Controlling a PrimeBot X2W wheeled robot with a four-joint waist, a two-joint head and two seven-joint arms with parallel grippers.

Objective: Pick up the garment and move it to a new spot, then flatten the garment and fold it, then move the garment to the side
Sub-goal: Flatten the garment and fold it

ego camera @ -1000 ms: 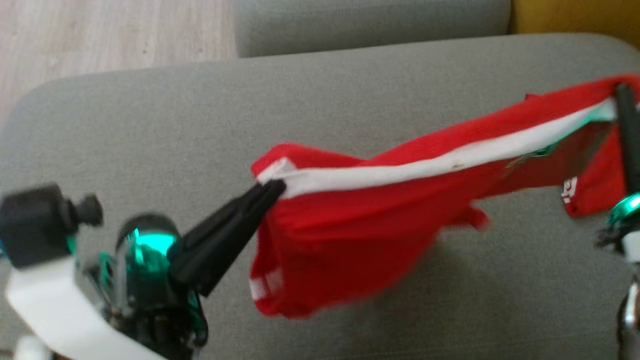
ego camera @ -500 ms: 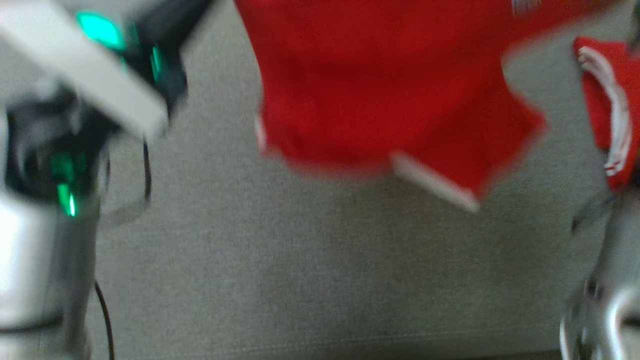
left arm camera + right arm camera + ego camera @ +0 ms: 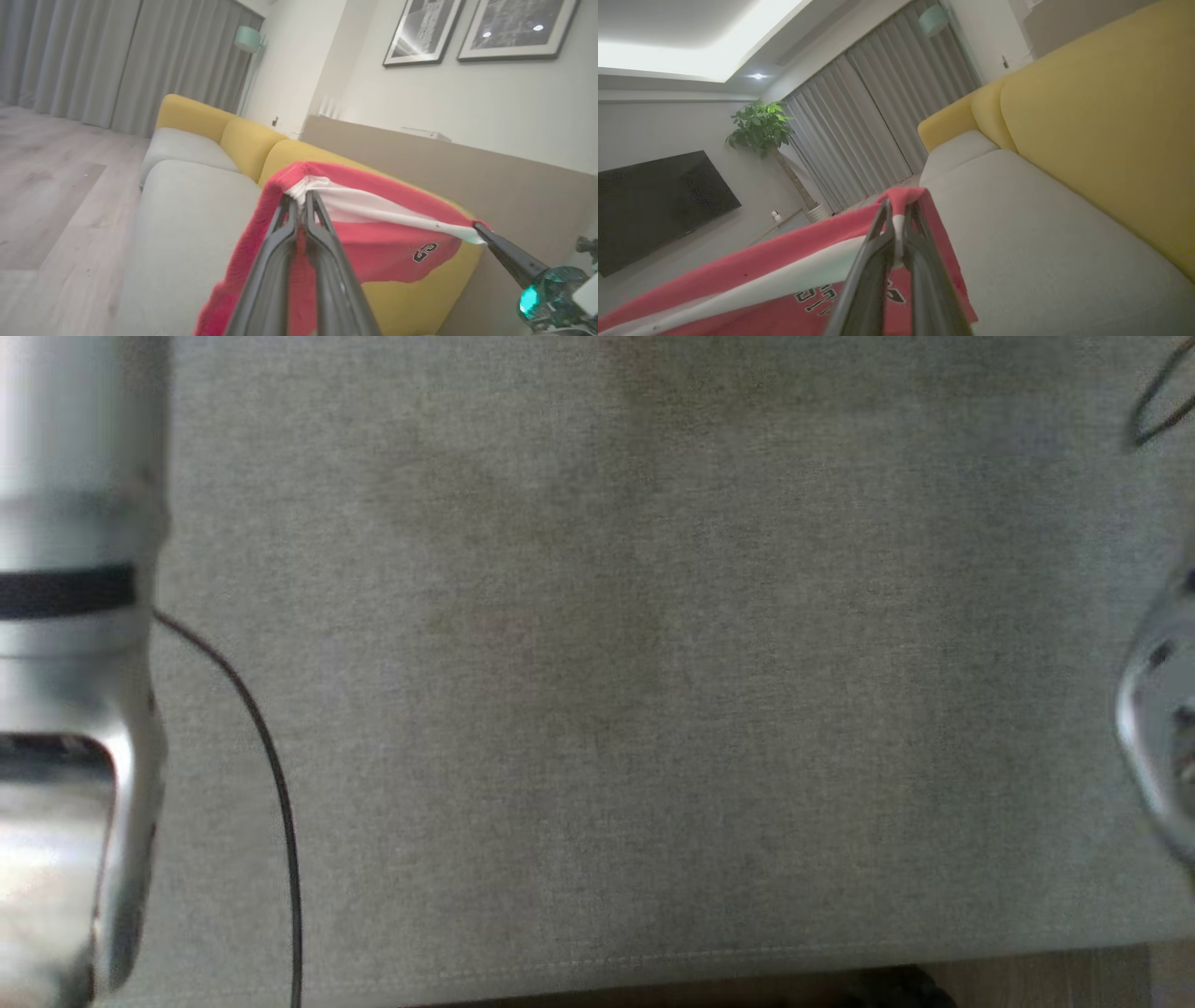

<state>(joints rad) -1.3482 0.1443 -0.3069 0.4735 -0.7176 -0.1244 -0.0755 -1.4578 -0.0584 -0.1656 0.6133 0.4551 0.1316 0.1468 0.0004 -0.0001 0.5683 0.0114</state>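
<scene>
The garment [image 3: 373, 233] is red with a white band and a dark logo. It hangs stretched in the air between my two grippers, above the grey sofa seat [image 3: 187, 224]. In the left wrist view my left gripper [image 3: 301, 200] is shut on one end of the white band, and my right gripper [image 3: 479, 229] pinches the far end. In the right wrist view my right gripper [image 3: 899, 212] is shut on the band's corner, and the garment [image 3: 761, 275] trails off to the lower left. The head view looks down on the bare seat cushion [image 3: 607, 663].
My pale left forearm [image 3: 65, 663] with a black cable [image 3: 271, 775] runs down the head view's left edge, and part of my right arm [image 3: 1158, 728] is at its right. A yellow backrest [image 3: 1087, 116] borders the seat. Wooden floor [image 3: 46, 186], a television [image 3: 654, 200] and a plant [image 3: 761, 126] lie beyond.
The head camera has tilted down over the seat, so the garment and both grippers have passed out of the top of its picture. Both grips on the garment hold.
</scene>
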